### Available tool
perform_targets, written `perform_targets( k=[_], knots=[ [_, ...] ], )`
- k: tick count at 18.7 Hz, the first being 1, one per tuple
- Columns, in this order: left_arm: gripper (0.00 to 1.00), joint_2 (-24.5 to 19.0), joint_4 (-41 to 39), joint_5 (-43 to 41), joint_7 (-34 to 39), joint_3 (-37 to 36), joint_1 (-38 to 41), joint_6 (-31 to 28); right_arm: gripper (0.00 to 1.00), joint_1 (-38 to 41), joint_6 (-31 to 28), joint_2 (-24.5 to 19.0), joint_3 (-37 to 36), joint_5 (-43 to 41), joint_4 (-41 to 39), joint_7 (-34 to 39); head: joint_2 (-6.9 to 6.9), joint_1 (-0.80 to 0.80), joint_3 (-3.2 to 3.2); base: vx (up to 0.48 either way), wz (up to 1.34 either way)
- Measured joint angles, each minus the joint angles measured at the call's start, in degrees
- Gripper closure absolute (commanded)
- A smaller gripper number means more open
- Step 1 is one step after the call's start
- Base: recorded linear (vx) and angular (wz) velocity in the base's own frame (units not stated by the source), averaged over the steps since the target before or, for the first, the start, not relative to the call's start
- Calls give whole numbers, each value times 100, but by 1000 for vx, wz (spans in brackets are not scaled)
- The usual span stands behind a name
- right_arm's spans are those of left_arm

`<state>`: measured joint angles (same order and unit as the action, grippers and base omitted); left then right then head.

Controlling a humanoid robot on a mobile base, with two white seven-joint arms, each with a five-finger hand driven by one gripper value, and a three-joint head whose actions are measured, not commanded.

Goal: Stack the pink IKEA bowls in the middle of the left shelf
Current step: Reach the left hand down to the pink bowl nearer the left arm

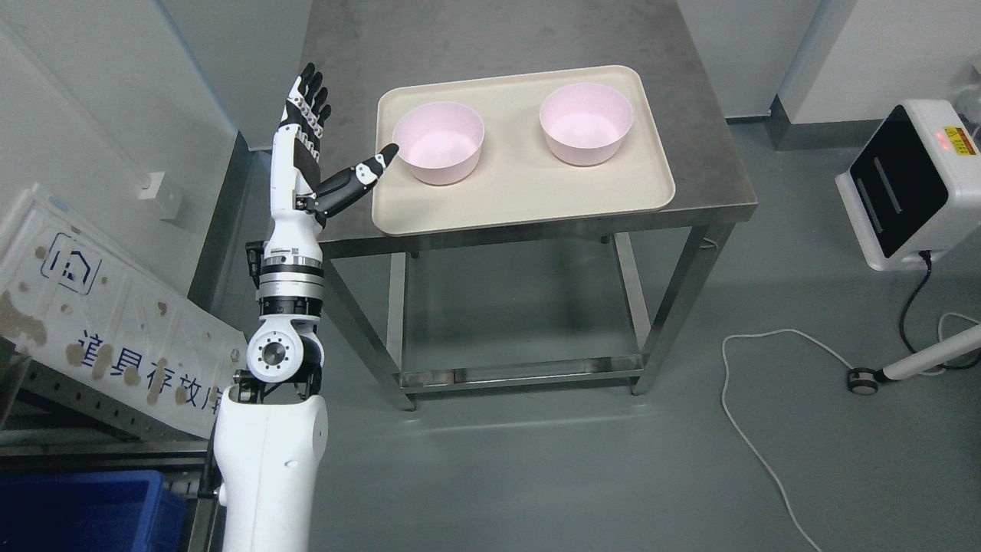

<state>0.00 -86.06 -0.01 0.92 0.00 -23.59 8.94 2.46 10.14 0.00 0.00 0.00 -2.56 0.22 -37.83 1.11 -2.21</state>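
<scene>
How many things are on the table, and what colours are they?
Pink bowls: 2, the left bowl and the right bowl
Beige tray: 1
Total: 3, on the steel table

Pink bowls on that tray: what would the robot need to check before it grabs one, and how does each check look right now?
1. Left hand empty, fingers spread: ok.
2. Near pink bowl upright on the beige tray: ok.
3. Far pink bowl upright, apart from the first: ok.
4. Thumb close to the near bowl's rim, not touching: ok.
5. Tray fully on the steel table: ok.
6. Shelf destination in view: cannot tell.
7. Right hand: not in view, cannot tell.
</scene>
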Motion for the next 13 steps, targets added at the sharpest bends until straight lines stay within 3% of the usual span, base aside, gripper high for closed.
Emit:
perform_targets(
  k=[7, 10, 13],
  knots=[
    [0, 0, 117, -4, -674, -1, -314, -9, 0, 0, 0, 0, 0, 0, 0, -1, 0, 0, 0, 0, 0],
    [2, -30, 477, -177, -1351, 1, -886, -55, 0, 0, 0, 0, 0, 0, 0, -3, 0, 0, 0, 0, 0],
    [3, -170, 1200, -942, -2106, -70, -1787, -82, 0, 1, 1, 0, 0, 0, 0, -17, 0, 0, 0, 0, 0]
  ],
)
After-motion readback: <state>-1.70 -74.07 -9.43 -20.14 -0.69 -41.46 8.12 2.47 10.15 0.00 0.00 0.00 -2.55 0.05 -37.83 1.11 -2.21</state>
